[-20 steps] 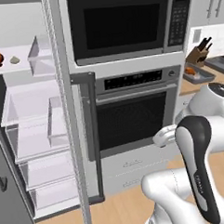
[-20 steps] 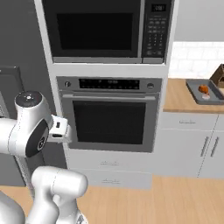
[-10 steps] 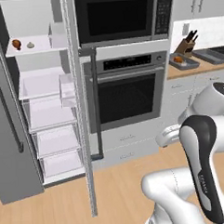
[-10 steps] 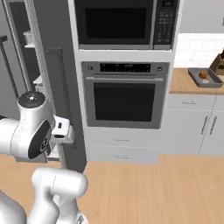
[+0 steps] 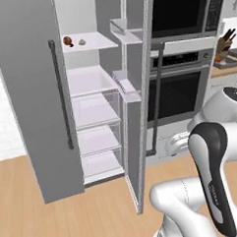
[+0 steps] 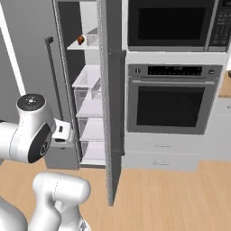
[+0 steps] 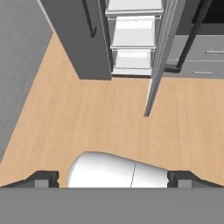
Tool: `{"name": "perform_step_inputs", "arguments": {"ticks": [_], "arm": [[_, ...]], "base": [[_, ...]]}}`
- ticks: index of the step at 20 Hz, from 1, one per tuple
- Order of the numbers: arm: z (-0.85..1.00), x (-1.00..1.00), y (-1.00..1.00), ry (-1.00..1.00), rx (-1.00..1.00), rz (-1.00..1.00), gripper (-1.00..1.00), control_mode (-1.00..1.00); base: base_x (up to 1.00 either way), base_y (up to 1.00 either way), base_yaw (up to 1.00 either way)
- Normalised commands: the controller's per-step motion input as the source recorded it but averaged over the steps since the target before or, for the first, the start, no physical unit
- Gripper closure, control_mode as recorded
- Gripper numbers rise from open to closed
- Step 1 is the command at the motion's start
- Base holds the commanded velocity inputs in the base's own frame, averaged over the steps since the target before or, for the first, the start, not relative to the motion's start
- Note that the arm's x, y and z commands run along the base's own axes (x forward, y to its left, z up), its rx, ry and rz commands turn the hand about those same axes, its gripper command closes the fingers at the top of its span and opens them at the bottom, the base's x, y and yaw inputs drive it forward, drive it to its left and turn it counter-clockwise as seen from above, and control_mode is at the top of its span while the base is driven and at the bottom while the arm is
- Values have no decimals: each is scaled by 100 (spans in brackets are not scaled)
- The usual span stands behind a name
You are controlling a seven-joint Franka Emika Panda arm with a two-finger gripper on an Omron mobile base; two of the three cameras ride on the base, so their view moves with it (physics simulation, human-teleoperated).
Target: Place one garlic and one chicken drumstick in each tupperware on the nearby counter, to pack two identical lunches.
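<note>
Grey fridge [image 5: 35, 95] now centred, farther

Fridge [image 5: 31, 110]: tall, grey, only right door swung open; right door [image 5: 140, 114] seen edge-on, dark bar handle [image 5: 60, 94] fitted on left door. White shelves [image 5: 93, 112] and clear drawers stacked inside; door bins [image 5: 123, 31] mounted on right door. Wall oven [image 6: 173, 101]: dark glass, steel frame, set beside fridge. Microwave [image 6: 173, 22]: built in above oven. Grey drawers [image 6: 162, 158] fitted below oven. Floor [image 7: 96, 118]: light wood planks. Wall [image 5: 2, 121]: white, left of fridge. Knife block [image 5: 227, 38] placed far right.
</note>
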Motion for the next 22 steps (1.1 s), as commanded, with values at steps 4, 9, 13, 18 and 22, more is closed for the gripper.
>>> {"name": "perform_step_inputs", "arguments": {"ticks": [4, 9, 13, 18, 22], "arm": [[0, 0, 0, 0, 0, 0, -100, 100], [0, 0, 0, 0, 0, 0, -100, 100], [0, 0, 0, 0, 0, 0, -100, 100], [0, 0, 0, 0, 0, 0, -100, 100], [0, 0, 0, 0, 0, 0, -100, 100]], "base": [[28, 100, 0], [63, 77, -1], [99, 2, 0], [100, -13, 0], [81, -26, 3]]}}
